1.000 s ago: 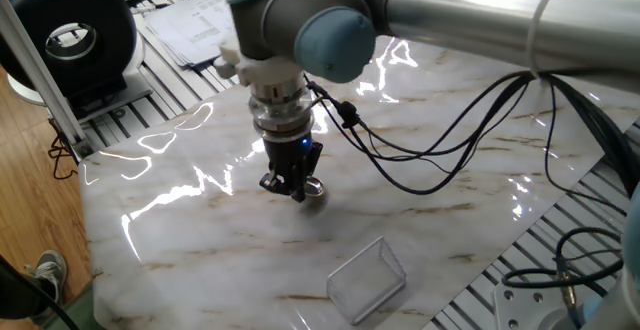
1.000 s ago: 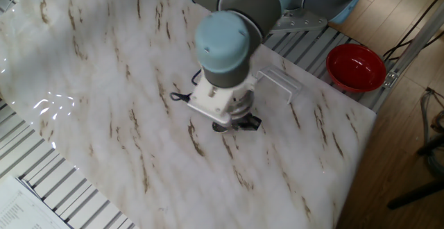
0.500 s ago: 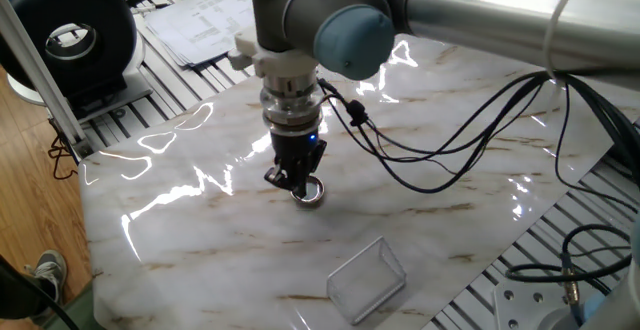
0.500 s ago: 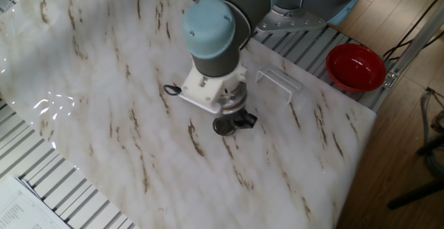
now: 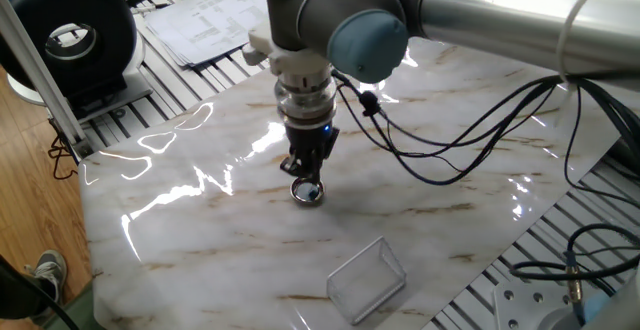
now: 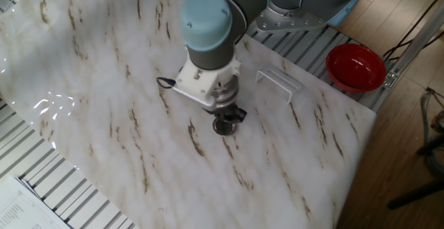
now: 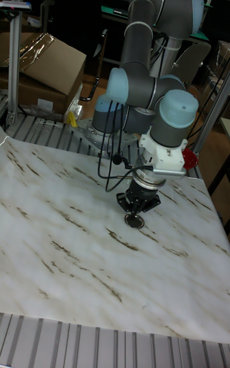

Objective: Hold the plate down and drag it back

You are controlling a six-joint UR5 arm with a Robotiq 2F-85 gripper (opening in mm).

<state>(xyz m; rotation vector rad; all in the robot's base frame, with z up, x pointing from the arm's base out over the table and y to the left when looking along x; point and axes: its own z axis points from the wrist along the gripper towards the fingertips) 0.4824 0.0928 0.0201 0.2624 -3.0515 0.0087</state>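
The plate (image 5: pixel 307 193) is a small shiny metal dish lying flat on the marble tabletop (image 5: pixel 180 230), near its middle. My gripper (image 5: pixel 303 175) points straight down just above the plate's far edge, fingers drawn together with nothing between them. Whether the tips touch the rim I cannot tell. In the other fixed view the plate (image 6: pixel 223 125) shows just beside the gripper (image 6: pixel 229 114). The tall fixed view has the plate (image 7: pixel 134 220) directly under the gripper (image 7: pixel 137 209).
A clear square plastic box (image 5: pixel 368 278) lies near the table's front edge, also seen as the clear box (image 6: pixel 277 83). A red bowl (image 6: pixel 356 66) sits off the table corner. Black cables (image 5: pixel 450 160) hang from the arm. Papers (image 5: pixel 200 20) lie beyond the far edge.
The gripper has shifted only a little and is still over the plate's edge, hiding part of it. The plate itself has barely moved.
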